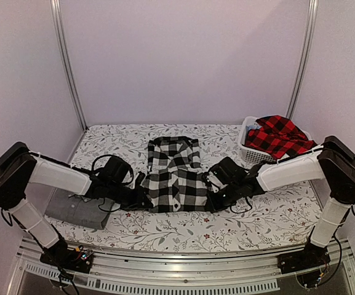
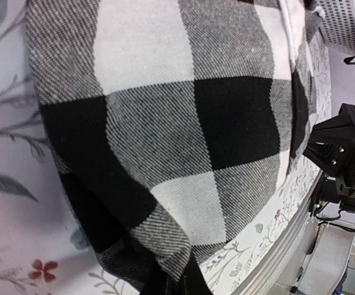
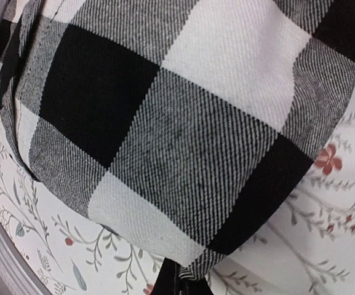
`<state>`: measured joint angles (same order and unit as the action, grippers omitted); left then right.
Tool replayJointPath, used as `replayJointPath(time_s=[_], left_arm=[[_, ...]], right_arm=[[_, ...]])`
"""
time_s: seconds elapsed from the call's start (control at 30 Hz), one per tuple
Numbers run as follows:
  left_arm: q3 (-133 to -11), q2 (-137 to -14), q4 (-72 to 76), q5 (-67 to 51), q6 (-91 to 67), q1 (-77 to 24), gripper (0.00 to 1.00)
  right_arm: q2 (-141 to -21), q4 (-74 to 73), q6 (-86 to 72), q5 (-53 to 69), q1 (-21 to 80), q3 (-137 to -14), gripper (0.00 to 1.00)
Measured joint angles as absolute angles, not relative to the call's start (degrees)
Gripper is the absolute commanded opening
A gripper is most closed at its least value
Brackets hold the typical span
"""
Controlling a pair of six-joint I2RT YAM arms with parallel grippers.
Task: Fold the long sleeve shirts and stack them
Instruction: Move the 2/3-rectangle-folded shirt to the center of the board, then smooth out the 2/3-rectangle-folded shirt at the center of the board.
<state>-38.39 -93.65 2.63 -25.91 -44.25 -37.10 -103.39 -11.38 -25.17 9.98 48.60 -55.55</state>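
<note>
- Top view: black-and-white buffalo check cloth shirt [image 1: 174,175] lies mid-table, collar toward 12 and no sleeves sticking out. Left gripper [image 1: 143,198] is at its 7 o'clock corner, right gripper [image 1: 216,195] at its 5 o'clock corner.
- My read of the step: bottom-hem fold, both near corners taken. The next move needs both arms to carry the hem toward 12 together and low, so the cloth doesn't skew.
- Folded plain grey collared shirt [image 1: 75,209] sits at 8 o'clock under the left arm, likely the stack base. Red-and-black check shirt [image 1: 280,136] is heaped in the white plastic basket [image 1: 249,153] at 2 o'clock. The basket is just beside the right forearm, a snag risk on the sweep.
- Left wrist view: check cloth fills the frame and gathers into dark fingers [image 2: 165,287] at 6. They look pressed together, pinching the hem.
- Right wrist view: same picture, cloth bunches into dark fingers [image 3: 177,286] at 6, pinching the hem. Floral table cover [image 3: 325,246] shows at 4, bare.
</note>
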Motion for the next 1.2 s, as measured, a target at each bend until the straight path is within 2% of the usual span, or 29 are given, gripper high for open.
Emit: replayJointPath(time_s=[0.03,0.13,0.3,0.43,0.7,0.97,1.2], left_arm=[[-37.04,-91.96,1.98,-25.67,-44.95,-38.33,0.16],[-34.57,-88.36,0.49,-24.91,-46.81,-41.01,0.28],[-32.64,-84.29,-2.55,-22.68,-47.79,-41.78,0.43],[-34.06,-81.73,-6.15,-20.47,-46.09,-41.25,0.49],[-40.88,-81.43,-8.43,-19.27,-40.77,-34.15,0.48],[-49.10,-92.03,-7.68,-21.74,-35.92,-27.59,0.48],[-54.70,-100.07,-7.09,-24.01,-33.89,-26.81,0.48]], right_arm=[[-101.78,-11.77,-26.11,10.11,49.54,-53.82,0.05],[-98.41,-12.82,-28.45,10.90,51.11,-50.74,0.20],[-95.70,-15.49,-30.22,9.89,51.22,-49.87,0.54],[-93.95,-17.58,-30.13,8.60,50.85,-50.87,0.66],[-92.14,-16.56,-27.94,9.61,42.63,-55.44,0.67],[-99.88,-11.07,-26.04,11.90,37.89,-63.26,0.64],[-105.97,-9.65,-25.85,13.54,37.80,-64.69,0.62]])
